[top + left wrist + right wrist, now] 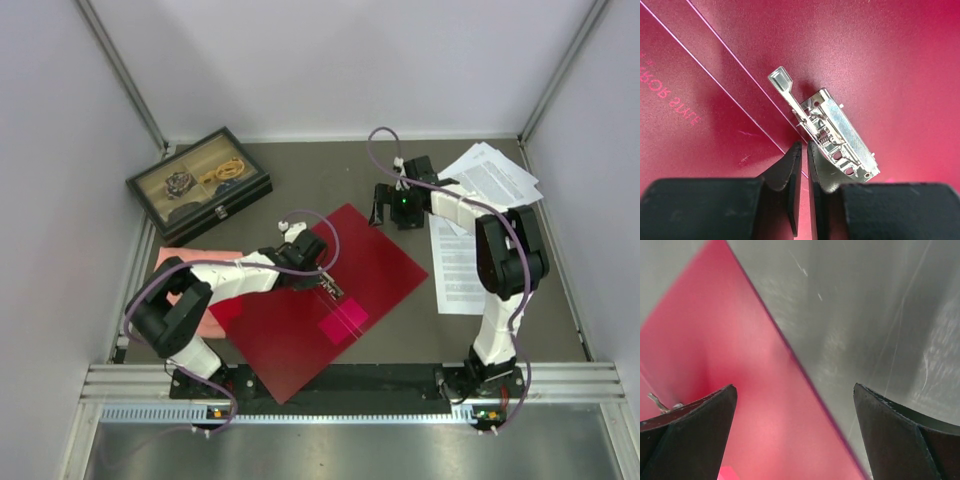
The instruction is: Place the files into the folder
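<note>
The red folder [370, 260] lies open on the grey table, with its metal clip [328, 288] and a pink sticker [343, 322] showing inside. My left gripper [320, 278] is shut and empty. In the left wrist view its tips [804, 145] sit just by the near end of the clip [840, 135], whose lever stands raised. My right gripper [381, 212] is open and empty over the folder's far right edge [715, 340]; its jaws [795, 390] straddle that edge. The files [500, 180] lie fanned at the back right, with more sheets [458, 270] beside the right arm.
A black glass-lidded box [200, 185] with small items stands at the back left. A salmon-pink cloth [205, 310] lies under the left arm, partly beneath the folder. White walls close both sides. A metal rail [350, 385] runs along the near edge.
</note>
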`<action>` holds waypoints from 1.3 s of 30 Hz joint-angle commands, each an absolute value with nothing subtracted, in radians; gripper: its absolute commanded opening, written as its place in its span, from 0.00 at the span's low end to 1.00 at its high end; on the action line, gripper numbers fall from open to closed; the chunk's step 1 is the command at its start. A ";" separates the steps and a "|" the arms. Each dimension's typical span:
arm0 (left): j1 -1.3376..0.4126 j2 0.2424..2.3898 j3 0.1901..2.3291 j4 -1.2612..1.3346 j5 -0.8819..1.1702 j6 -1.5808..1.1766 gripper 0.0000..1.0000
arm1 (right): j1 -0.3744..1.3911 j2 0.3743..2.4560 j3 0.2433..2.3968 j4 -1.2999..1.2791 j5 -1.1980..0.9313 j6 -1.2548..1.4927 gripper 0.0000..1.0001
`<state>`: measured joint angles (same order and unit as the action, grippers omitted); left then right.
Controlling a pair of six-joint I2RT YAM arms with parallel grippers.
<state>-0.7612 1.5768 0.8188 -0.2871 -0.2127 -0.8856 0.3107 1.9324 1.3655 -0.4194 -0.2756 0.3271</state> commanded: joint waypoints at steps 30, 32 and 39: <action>-0.793 1.575 1.180 -0.086 0.195 -0.676 0.41 | -0.158 1.339 0.876 -0.488 -0.149 0.621 0.99; -0.821 1.655 1.244 0.016 0.219 -0.670 0.40 | -0.233 1.364 0.888 -0.430 -0.184 0.630 0.99; -0.831 2.074 1.621 0.213 0.316 -0.689 0.35 | -0.319 1.519 0.902 -0.229 -0.376 0.664 0.92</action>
